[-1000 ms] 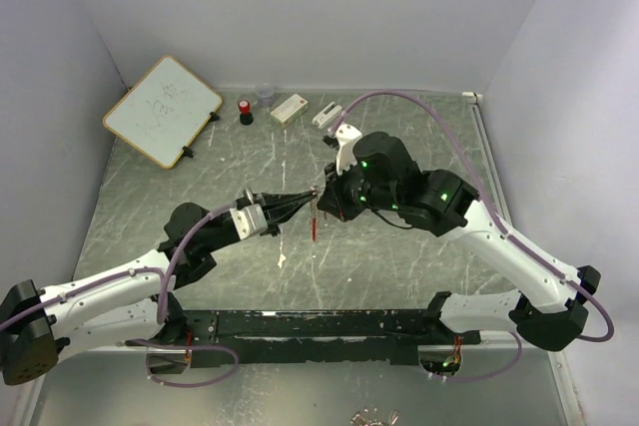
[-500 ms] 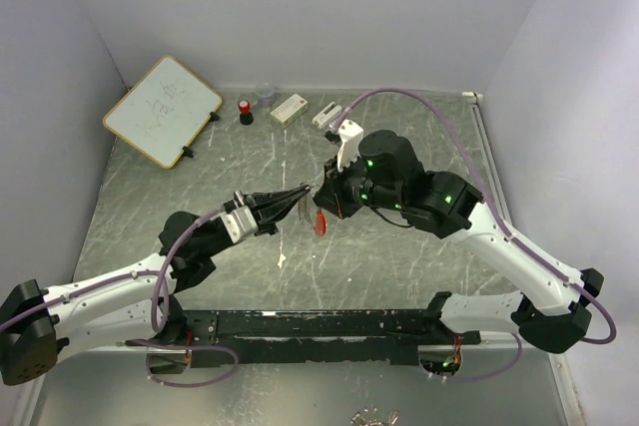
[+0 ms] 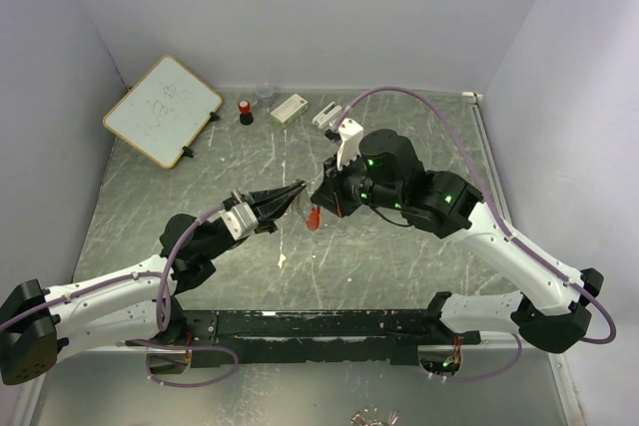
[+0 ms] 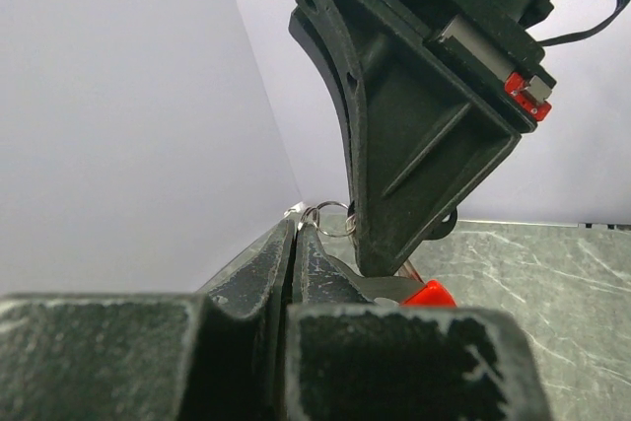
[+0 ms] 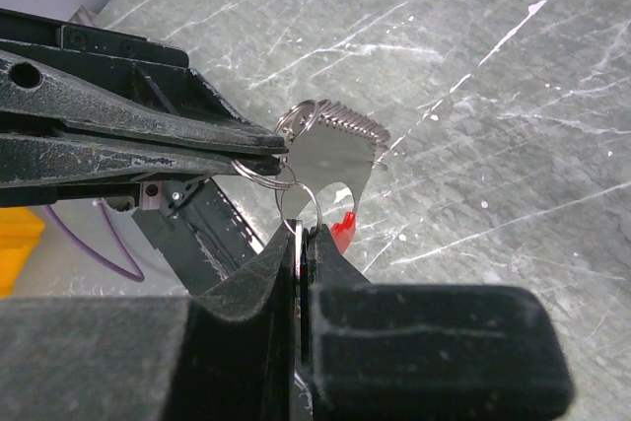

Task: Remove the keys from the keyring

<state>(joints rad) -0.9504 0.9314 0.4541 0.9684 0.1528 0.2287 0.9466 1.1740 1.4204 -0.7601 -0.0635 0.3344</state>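
Observation:
The keyring hangs between both grippers above the middle of the table. In the right wrist view its thin silvery rings (image 5: 296, 199) link to a flat silvery key (image 5: 330, 160) with a coiled part, and the red clip (image 5: 343, 229) shows below. My right gripper (image 5: 303, 234) is shut on one ring. My left gripper (image 5: 281, 150) comes in from the left and is shut on the neighbouring ring. In the left wrist view my left gripper (image 4: 296, 229) pinches a ring (image 4: 330, 219) right under the right gripper's body. From above, the red clip (image 3: 313, 216) dangles below the two grippers.
A whiteboard (image 3: 163, 110) leans at the back left. A red-capped black bottle (image 3: 244, 111), a clear cup (image 3: 265, 95) and two white blocks (image 3: 290, 108) stand along the back wall. Some small metal pieces (image 3: 374, 416) lie in front of the arm bases.
My left gripper has drawn back a little to the left. The red clip, which hung straight down, has swung and risen slightly under the right gripper. Both grips hold.

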